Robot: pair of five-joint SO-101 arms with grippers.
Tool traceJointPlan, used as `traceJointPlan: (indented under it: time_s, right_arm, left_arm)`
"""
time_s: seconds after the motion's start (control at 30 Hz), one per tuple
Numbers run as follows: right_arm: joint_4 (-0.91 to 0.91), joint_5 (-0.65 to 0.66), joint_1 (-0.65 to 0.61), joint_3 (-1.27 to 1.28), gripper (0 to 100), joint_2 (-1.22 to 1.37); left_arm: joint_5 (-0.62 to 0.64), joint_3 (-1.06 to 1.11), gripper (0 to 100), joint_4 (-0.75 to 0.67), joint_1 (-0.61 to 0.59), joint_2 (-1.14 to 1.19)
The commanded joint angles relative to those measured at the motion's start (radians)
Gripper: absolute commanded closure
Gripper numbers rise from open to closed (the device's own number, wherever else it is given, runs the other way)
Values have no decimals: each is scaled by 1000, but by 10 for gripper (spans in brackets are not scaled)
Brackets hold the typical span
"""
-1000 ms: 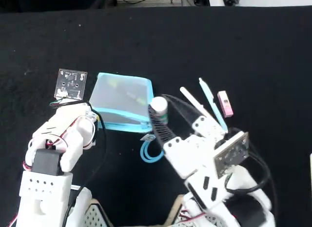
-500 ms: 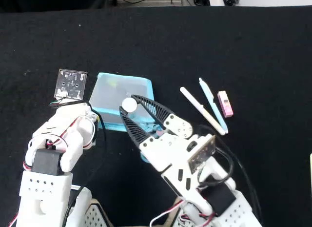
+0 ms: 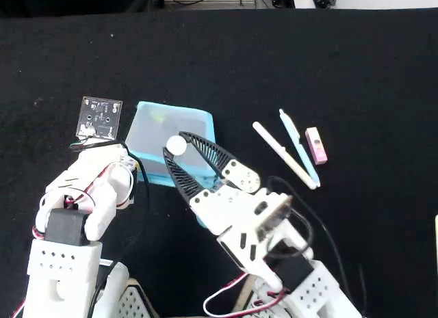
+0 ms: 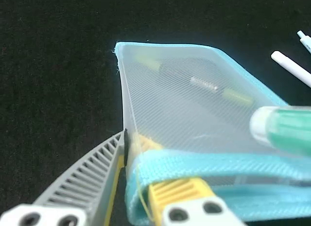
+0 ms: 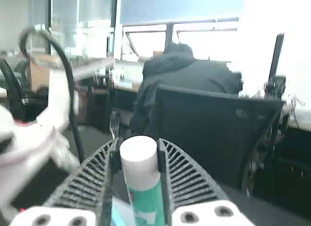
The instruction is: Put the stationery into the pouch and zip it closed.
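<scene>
Left gripper [image 4: 127, 149]: closest to the arm bases, on the left side of the table. Its jaws are clamped on the near left corner of the pouch, one grey finger [image 4: 82, 182] outside the mesh wall.

Right gripper [image 3: 177, 146]: reaches in from the near right, over the pouch's near edge. Its two black ribbed fingers are closed around a glue stick, pinching it by the cap.

Glue stick [image 4: 284, 126]: white cap, green body. It is held over the pouch, cap pointing up. Whether it touches the mesh cannot be told.

Pouch [image 3: 168, 128]: see-through mesh with light blue edging, lying between the two arms. The blue zip band runs along its near edge. Whether the zip is open cannot be told.

Inside the pouch: yellow-green pieces [image 4: 148, 63] show faintly through the mesh.

White pen [image 3: 283, 155]: on the table to the right of the pouch, apart from it, lying at a slant.

Blue pen [image 3: 299, 146]: just beside the white pen, on its right.

Pink eraser [image 3: 315, 145]: just right of the blue pen.

Table [image 3: 287, 58]: black cloth, stretching away behind everything.
</scene>
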Motion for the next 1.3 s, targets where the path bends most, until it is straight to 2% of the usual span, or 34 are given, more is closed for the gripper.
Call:
traceJointPlan:
  time_s: [0.0, 0.2, 0.4, 0.5, 0.63, 0.87, 1.1, 1.27]
  right_arm:
    - [103, -11, -15, -171, 988, -13]
    - [296, -12, -18, -277, 987, -36]
    - [413, 2, -206, -254, 987, -206]
    - [416, 61, -206, -157, 987, -275]
    - [344, 114, -146, -33, 987, -318]
    - [-34, 109, 48, 199, 988, -306]
    - [20, 49, 68, 193, 988, -311]
    - [233, 48, 68, 170, 987, -311]
  left_arm:
    - [8, -12, 970, -15, 1, -9]
    - [8, -12, 970, -15, 1, -9]
    - [8, -12, 970, -15, 1, -9]
    - [8, -12, 970, -15, 1, -9]
    - [8, -12, 970, -17, 1, -9]
    - [8, -12, 970, -18, 1, -9]
    - [8, -12, 970, -20, 1, -9]
    - [6, -12, 970, -20, 1, -9]
